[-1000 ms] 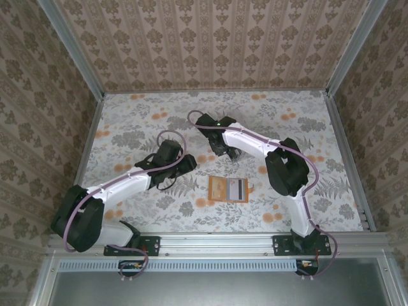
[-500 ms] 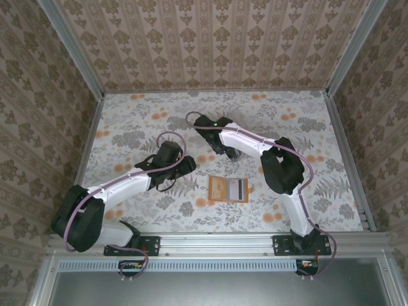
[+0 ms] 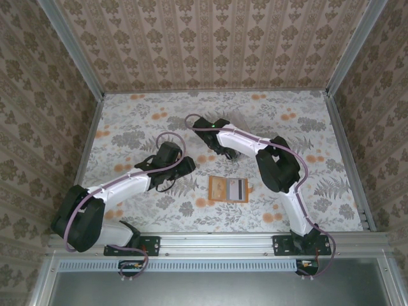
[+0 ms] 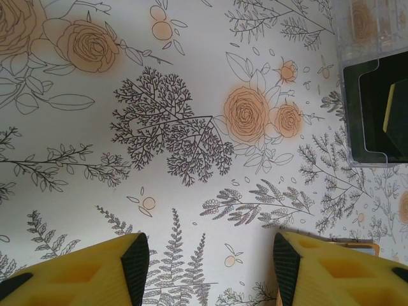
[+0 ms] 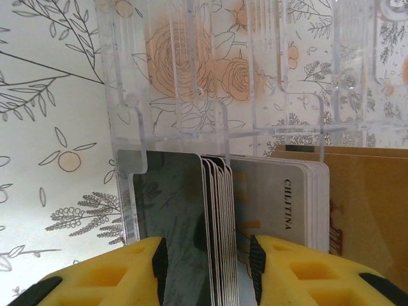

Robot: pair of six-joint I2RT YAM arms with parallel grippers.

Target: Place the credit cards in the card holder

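Floral tabletop [image 3: 140, 121]: left gripper [image 4: 209, 255] stays spread over bare print. Orange card holder [image 3: 227, 189] lies open mid-table. Right gripper [image 5: 207, 255] has edged leftward, straddling credit cards [image 5: 220, 210] standing in the clear box [image 5: 191, 95]. I cannot tell whether it pinches them, so a pickup looks near.

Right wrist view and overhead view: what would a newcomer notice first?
A stack of credit cards stands in a clear plastic box, the right gripper poised at them, jaws apart. From above, the orange card holder lies open on the flowered table between the arms, a grey card on it.
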